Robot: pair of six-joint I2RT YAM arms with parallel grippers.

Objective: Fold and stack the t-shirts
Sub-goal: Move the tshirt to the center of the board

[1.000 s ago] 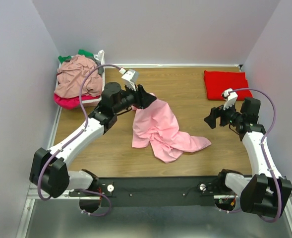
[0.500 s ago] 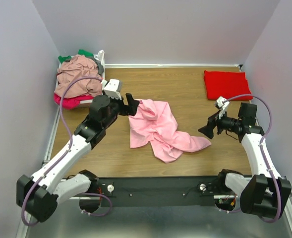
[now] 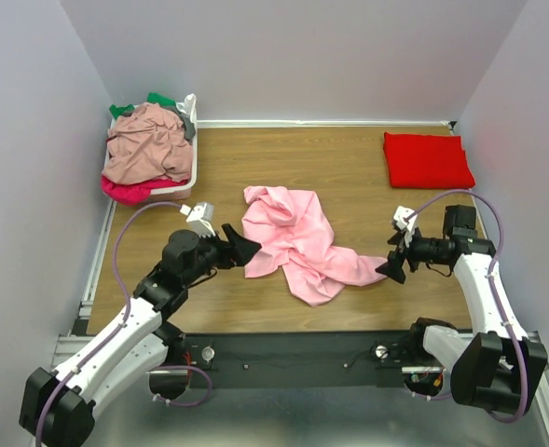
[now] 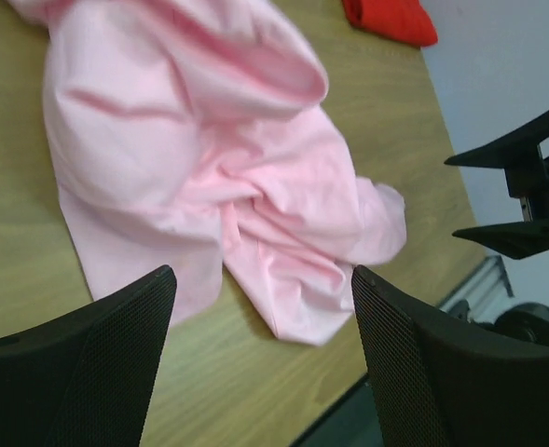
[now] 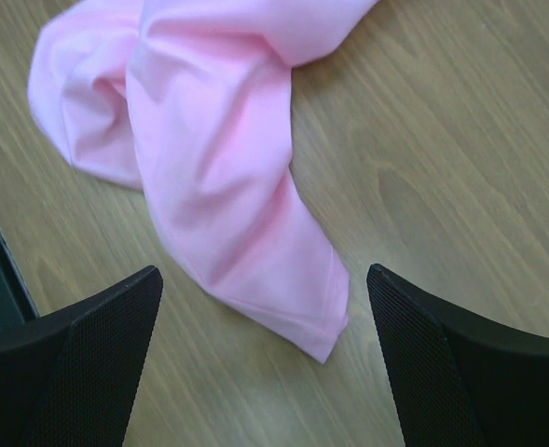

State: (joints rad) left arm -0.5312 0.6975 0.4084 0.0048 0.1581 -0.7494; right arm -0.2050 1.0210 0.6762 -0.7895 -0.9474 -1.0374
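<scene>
A light pink t-shirt (image 3: 297, 237) lies crumpled in the middle of the wooden table, also filling the left wrist view (image 4: 209, 158) and the right wrist view (image 5: 218, 168). My left gripper (image 3: 240, 251) hovers open just off the shirt's left edge, holding nothing. My right gripper (image 3: 391, 263) is open beside the shirt's right corner (image 5: 325, 335), apart from it. A folded bright red t-shirt (image 3: 427, 159) lies at the back right. More t-shirts, dusty rose (image 3: 148, 144) over magenta and green, are heaped at the back left.
The white plastic basket (image 3: 192, 140) holding the heap stands in the back left corner. Grey walls close the table on three sides. A black rail (image 3: 293, 349) runs along the near edge between the arm bases.
My left gripper let go of the pink shirt, opened and drew back toward the near left. The shirt dropped in a crumple. My right gripper moved down and left toward the shirt's right corner.
</scene>
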